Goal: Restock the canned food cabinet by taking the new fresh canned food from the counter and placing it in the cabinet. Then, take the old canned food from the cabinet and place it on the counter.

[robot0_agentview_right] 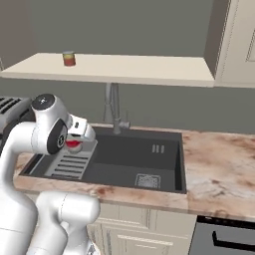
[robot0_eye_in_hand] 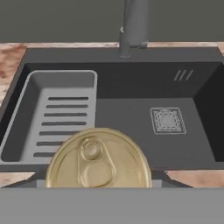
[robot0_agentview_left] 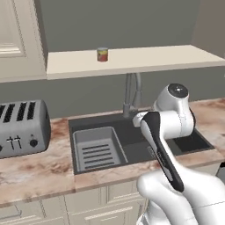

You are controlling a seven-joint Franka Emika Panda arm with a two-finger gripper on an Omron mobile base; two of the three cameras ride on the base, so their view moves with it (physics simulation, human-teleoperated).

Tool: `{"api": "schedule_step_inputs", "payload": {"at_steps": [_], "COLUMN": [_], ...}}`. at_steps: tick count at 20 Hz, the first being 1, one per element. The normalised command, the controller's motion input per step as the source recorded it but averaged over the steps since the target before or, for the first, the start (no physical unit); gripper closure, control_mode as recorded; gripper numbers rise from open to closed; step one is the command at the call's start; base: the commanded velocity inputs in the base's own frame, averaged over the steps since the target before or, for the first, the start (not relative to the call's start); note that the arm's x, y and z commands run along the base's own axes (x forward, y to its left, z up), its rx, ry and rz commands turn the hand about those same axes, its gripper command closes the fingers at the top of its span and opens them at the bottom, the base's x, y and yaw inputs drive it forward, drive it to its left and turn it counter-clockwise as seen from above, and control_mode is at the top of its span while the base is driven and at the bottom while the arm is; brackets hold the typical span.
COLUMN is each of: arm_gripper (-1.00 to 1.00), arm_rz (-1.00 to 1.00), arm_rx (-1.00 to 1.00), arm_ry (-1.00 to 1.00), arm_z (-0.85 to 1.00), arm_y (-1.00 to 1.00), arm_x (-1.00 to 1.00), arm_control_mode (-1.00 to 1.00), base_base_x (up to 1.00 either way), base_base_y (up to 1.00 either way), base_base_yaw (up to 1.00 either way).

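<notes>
The gripper [robot0_agentview_right: 74,143] is seen closed on the new fresh canned food [robot0_eye_in_hand: 99,160], whose gold pull-tab lid sits directly before the hand camera. Just beyond the held can, the dark sink [robot0_eye_in_hand: 131,87] is found, with a grey slotted tray [robot0_eye_in_hand: 57,116] on one side and a square drain [robot0_eye_in_hand: 168,120] on the other. Farther off and higher, the old canned food [robot0_agentview_left: 102,54] is seen upright on the canned food cabinet [robot0_agentview_left: 145,59] shelf.
</notes>
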Motion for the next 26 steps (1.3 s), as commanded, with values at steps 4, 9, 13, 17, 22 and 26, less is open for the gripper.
{"api": "schedule_step_inputs", "payload": {"at_steps": [4,9,13,17,22,26], "arm_gripper": [1.0,1.0,1.0,1.0,1.0,1.0], "arm_rz": [0.0,0.0,0.0,-0.03,-0.06,-0.09], "arm_rx": [0.1,0.17,0.18,0.16,0.04,0.0], "arm_ry": [-0.08,-0.24,-0.33,-0.29,-0.24,-0.13], "arm_z": [0.46,0.87,0.98,1.0,1.0,1.0], "arm_y": [-0.35,-0.5,-0.43,-0.42,-0.35,-0.28], "arm_x": [0.01,0.0,0.0,0.0,0.0,0.12], "arm_control_mode": [-1.0,-1.0,-1.0,-1.0,-1.0,-1.0], "base_base_x": [0.08,0.0,0.0,0.0,0.0,0.0], "base_base_y": [-0.08,0.0,0.0,0.0,0.0,0.0], "base_base_yaw": [0.0,0.0,0.0,0.0,0.0,0.0]}}
